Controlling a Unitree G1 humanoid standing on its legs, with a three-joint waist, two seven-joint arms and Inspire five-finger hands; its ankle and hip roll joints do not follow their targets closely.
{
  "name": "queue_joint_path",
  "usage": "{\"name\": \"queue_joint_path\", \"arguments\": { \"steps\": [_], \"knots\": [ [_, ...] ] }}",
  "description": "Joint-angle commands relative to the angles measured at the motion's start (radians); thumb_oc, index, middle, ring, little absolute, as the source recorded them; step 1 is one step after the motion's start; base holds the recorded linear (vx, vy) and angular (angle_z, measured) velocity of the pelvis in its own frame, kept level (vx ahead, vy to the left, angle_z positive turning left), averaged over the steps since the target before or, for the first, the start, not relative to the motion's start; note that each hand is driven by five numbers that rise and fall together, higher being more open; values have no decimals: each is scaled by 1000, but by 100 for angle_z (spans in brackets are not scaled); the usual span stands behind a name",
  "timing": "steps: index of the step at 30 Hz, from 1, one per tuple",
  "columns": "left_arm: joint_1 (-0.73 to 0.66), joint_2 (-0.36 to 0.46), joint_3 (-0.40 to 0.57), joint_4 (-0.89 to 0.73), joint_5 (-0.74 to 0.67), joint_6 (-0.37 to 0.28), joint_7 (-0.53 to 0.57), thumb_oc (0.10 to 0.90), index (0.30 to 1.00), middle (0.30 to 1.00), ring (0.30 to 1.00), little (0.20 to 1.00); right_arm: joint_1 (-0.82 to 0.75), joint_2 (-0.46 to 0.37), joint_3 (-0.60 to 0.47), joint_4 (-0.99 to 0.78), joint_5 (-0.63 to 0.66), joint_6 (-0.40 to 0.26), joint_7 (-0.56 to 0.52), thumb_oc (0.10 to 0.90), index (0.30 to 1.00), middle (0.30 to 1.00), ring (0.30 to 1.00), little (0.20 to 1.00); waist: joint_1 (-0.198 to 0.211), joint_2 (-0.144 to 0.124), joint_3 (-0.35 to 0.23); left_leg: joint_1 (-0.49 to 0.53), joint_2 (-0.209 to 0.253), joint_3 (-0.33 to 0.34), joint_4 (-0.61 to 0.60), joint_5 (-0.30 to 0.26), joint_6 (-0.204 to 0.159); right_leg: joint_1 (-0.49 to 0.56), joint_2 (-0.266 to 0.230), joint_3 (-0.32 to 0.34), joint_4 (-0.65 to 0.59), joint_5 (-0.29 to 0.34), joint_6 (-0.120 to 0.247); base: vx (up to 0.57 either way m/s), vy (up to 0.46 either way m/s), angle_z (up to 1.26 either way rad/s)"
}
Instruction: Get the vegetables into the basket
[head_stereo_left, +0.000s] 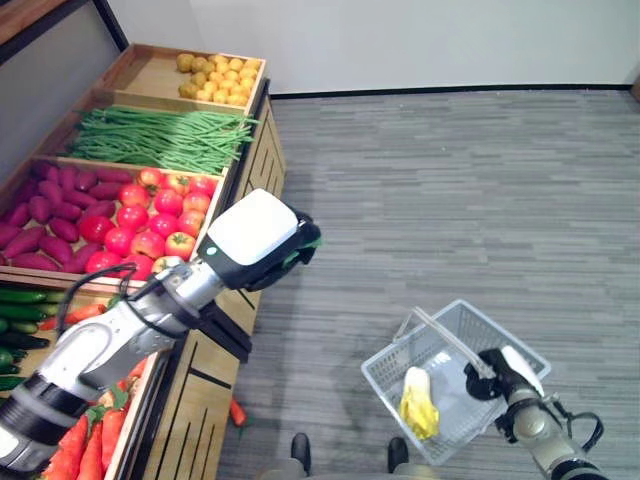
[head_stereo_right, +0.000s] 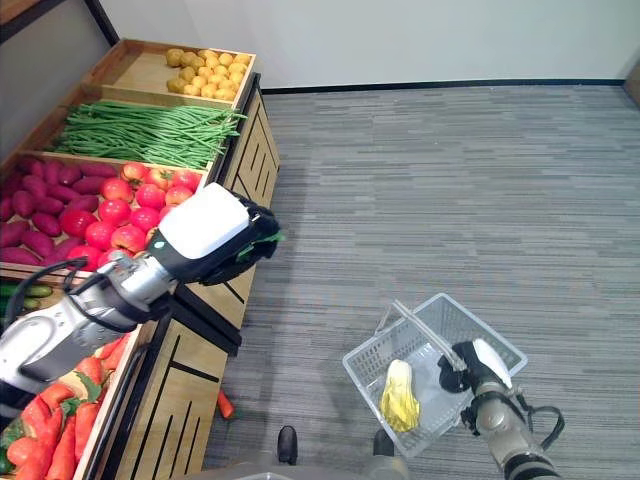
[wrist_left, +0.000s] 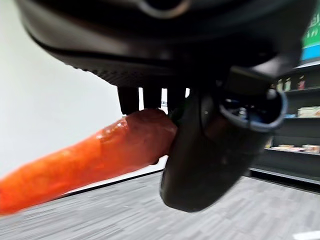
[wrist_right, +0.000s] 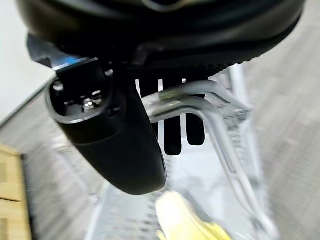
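My left hand (head_stereo_left: 262, 240) hangs over the floor beside the produce stand, its fingers and thumb (wrist_left: 200, 150) curled round an orange carrot (wrist_left: 90, 157) with a bit of green top (head_stereo_left: 305, 250) poking out. At the lower right my right hand (head_stereo_left: 505, 375) is shut on the handle (wrist_right: 200, 97) of a clear plastic basket (head_stereo_left: 400, 365). A pale yellow-white vegetable (head_stereo_left: 418, 400) lies inside the basket. The left hand is up and to the left of the basket, well apart from it.
The wooden produce stand (head_stereo_left: 255, 150) runs down the left with yellow potatoes (head_stereo_left: 215, 78), green beans (head_stereo_left: 160, 135), tomatoes (head_stereo_left: 150, 215), purple sweet potatoes (head_stereo_left: 45, 215), cucumbers (head_stereo_left: 25, 310) and carrots (head_stereo_left: 90, 440). A carrot (head_stereo_left: 237, 412) lies on the grey floor by the stand.
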Motion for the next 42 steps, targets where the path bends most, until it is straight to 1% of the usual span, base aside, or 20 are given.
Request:
{"name": "queue_joint_path", "arguments": {
  "steps": [1, 4, 7, 8, 11, 16, 18, 19, 20, 21, 23, 24, 26, 27, 29, 32, 33, 35, 37, 42],
  "knots": [
    [-173, -29, -35, -12, -87, -22, 32, 400, 300, 300, 300, 300, -153, -110, 14, -150, 36, -99, -56, 400, 300, 300, 300, 300, -3, -40, -77, -33, 29, -32, 4, -11, -34, -2, -41, -20, 7, -30, 74, 20, -15, -11],
    [-237, -46, -104, -22, -90, -30, 13, 400, 300, 300, 300, 300, -198, -123, 37, -228, 46, -106, -50, 400, 300, 300, 300, 300, -12, -37, -86, -24, 29, -22, 1, -17, -33, -1, -41, -8, 7, -29, 75, 21, 5, -12],
    [-296, -85, -179, -28, -104, -39, -20, 400, 300, 300, 300, 300, -240, -132, 62, -311, 68, -113, -32, 400, 300, 300, 300, 300, -22, -37, -95, -12, 26, -15, 0, -27, -31, 0, -44, 3, 7, -27, 79, 24, 14, -9],
    [-302, -86, -184, -24, -104, -39, -19, 400, 300, 300, 300, 300, -238, -133, 59, -313, 69, -112, -31, 400, 300, 300, 300, 300, -20, -37, -94, -12, 26, -14, 0, -27, -31, 0, -44, 4, 7, -27, 79, 19, 17, -5],
    [-353, -124, -248, -13, -114, -43, -44, 400, 300, 300, 300, 300, -276, -136, 87, -364, 93, -121, -13, 400, 300, 300, 300, 300, -25, -38, -100, -7, 24, -8, 0, -34, -29, -2, -48, 10, 7, -24, 83, 14, 12, -4],
    [-420, -197, -357, 46, -111, -48, -81, 400, 300, 300, 300, 300, -361, -96, 120, -392, 139, -124, -19, 400, 300, 300, 300, 300, -29, -36, -111, -2, 18, -6, 0, -43, -25, -1, -54, 16, 7, -20, 87, 24, 13, -6],
    [-431, -207, -378, 67, -104, -49, -83, 400, 300, 300, 300, 300, -377, -90, 128, -396, 140, -124, -22, 400, 300, 300, 300, 300, -28, -37, -113, -4, 18, -6, 0, -43, -25, -4, -55, 18, 7, -19, 87, 6, 3, -2],
    [-433, -218, -393, 86, -97, -48, -87, 400, 300, 300, 300, 300, -393, -79, 135, -398, 147, -126, -24, 400, 300, 300, 300, 300, -28, -37, -113, -6, 17, -4, 0, -33, -24, -7, -55, 18, 7, -9, 86, 21, 6, -3],
    [-438, -230, -413, 111, -84, -47, -92, 400, 300, 300, 300, 300, -410, -64, 141, -403, 158, -127, -25, 400, 300, 300, 300, 300, -28, -37, -117, -1, 16, -5, 0, -45, -24, -3, -56, 19, 7, -18, 87, 0, 0, 0],
    [-438, -241, -425, 131, -74, -44, -91, 400, 300, 300, 300, 300, -423, -54, 146, -402, 168, -127, -27, 400, 300, 300, 300, 300, -27, -38, -119, 0, 16, -5, 0, -46, -24, -2, -57, 19, 7, -18, 87, 54, 9, -1],
    [-436, -251, -430, 152, -65, -42, -86, 400, 300, 300, 300, 300, -433, -43, 149, -400, 177, -128, -27, 400, 300, 300, 300, 300, -26, -38, -117, -5, 15, -4, 0, -35, -23, -5, -57, 18, 7, -10, 85, 0, 0, 0],
    [-427, -269, -433, 191, -48, -31, -83, 400, 300, 300, 300, 300, -444, -21, 155, -422, 201, -129, -25, 400, 300, 300, 300, 300, -27, -40, -119, -5, 15, -3, 0, -35, -22, -6, -58, 18, 7, -9, 84, 0, 0, 0],
    [-427, -271, -434, 192, -48, -32, -82, 400, 300, 300, 300, 300, -443, -21, 155, -422, 201, -129, -25, 400, 300, 300, 300, 300, -27, -39, -121, 0, 15, -4, 0, -46, -23, -1, -58, 17, 7, -19, 86, 21, 4, 0],
    [-416, -293, -443, 241, -22, -23, -76, 400, 300, 300, 300, 300, -456, 1, 163, -430, 217, -130, -26, 400, 300, 300, 300, 300, -26, -40, -122, -5, 14, -3, 0, -36, -22, -7, -57, 18, 7, -9, 83, 0, 0, 0],
    [-402, -312, -442, 290, 16, -10, -67, 400, 300, 300, 300, 300, -460, 25, 164, -460, 243, -135, -21, 400, 300, 300, 300, 300, -27, -42, -125, -4, 15, -1, 0, -38, -23, -6, -57, 19, 7, -9, 84, 0, 0, 0],
    [-393, -326, -443, 335, 49, 0, -55, 400, 300, 300, 300, 300, -457, 43, 168, -491, 270, -139, -14, 400, 300, 300, 300, 300, -28, -43, -127, -3, 15, 0, 0, -37, -23, -6, -56, 21, 7, -9, 84, 0, 0, 0],
    [-383, -342, -440, 382, 84, 14, -41, 400, 300, 300, 300, 300, -442, 73, 163, -530, 333, -152, -8, 400, 300, 300, 300, 300, -32, -43, -127, -3, 15, 2, 0, -38, -23, -8, -55, 23, 7, -8, 84, 0, 0, 0],
    [-371, -358, -438, 431, 121, 29, -28, 400, 300, 300, 300, 300, -415, 109, 160, -584, 408, -168, 8, 400, 300, 300, 300, 300, -36, -43, -126, -1, 16, 5, 0, -38, -23, -9, -54, 25, 7, -7, 83, 0, 0, 0],
    [-359, -373, -434, 490, 173, 46, -15, 400, 300, 300, 300, 300, -381, 124, 170, -663, 465, -179, 38, 400, 300, 300, 300, 300, -40, -45, -128, 0, 17, 10, 0, -38, -24, -11, -54, 28, 7, -7, 84, -10, 11, -5],
    [-348, -381, -426, 552, 231, 63, 0, 400, 300, 300, 300, 300, -346, 129, 189, -757, 524, -189, 77, 400, 300, 300, 300, 300, -45, -46, -131, -1, 20, 18, 0, -38, -27, -13, -53, 32, 7, -7, 84, -6, 4, -2]
  ]
}}
